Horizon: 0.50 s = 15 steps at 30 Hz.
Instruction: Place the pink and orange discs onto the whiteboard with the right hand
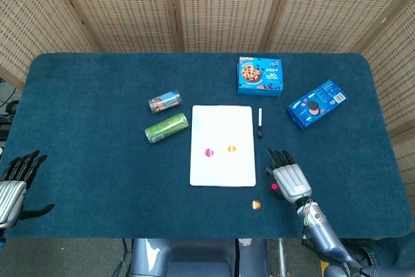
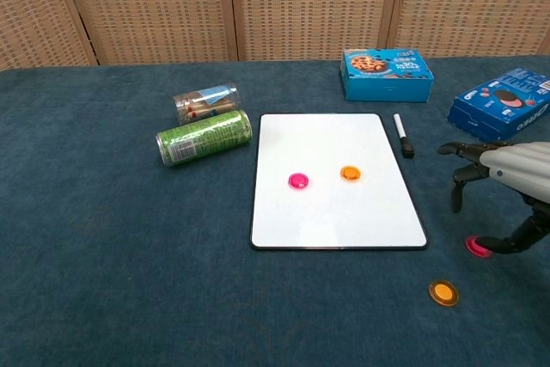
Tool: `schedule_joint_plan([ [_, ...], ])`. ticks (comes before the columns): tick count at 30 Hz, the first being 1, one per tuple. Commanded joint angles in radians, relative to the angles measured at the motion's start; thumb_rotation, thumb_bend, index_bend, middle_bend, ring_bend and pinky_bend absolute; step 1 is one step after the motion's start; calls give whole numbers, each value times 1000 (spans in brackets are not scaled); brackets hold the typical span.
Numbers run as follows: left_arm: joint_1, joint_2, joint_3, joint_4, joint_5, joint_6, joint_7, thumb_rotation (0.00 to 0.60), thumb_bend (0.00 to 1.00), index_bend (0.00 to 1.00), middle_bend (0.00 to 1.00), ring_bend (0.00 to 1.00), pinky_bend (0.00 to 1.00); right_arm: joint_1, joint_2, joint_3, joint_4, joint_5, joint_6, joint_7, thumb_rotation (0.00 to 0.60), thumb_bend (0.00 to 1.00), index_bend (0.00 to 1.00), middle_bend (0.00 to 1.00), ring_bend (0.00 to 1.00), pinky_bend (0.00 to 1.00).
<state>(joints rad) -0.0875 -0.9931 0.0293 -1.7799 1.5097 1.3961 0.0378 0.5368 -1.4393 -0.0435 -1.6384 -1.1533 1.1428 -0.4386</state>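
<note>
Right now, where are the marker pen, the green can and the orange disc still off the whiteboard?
marker pen (image 2: pixel 403 135), chest view, middle of its barrel
green can (image 2: pixel 204 137), chest view, middle of its side
orange disc (image 2: pixel 443 292), chest view, its centre
</note>
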Motion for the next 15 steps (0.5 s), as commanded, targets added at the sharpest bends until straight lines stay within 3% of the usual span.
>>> schedule_joint_plan([
  [1,1,-1,0,0,0,1,1,600,0,0,0,0,0,-12,-18,-2,24,-9,-9,15,600,337,403,0,0,0],
  [15,-1,-5,1,-3,-3,-4,15,600,0,0,0,0,0,-48,-75,3,124,-71,-22,55,600,337,403,0,0,0],
])
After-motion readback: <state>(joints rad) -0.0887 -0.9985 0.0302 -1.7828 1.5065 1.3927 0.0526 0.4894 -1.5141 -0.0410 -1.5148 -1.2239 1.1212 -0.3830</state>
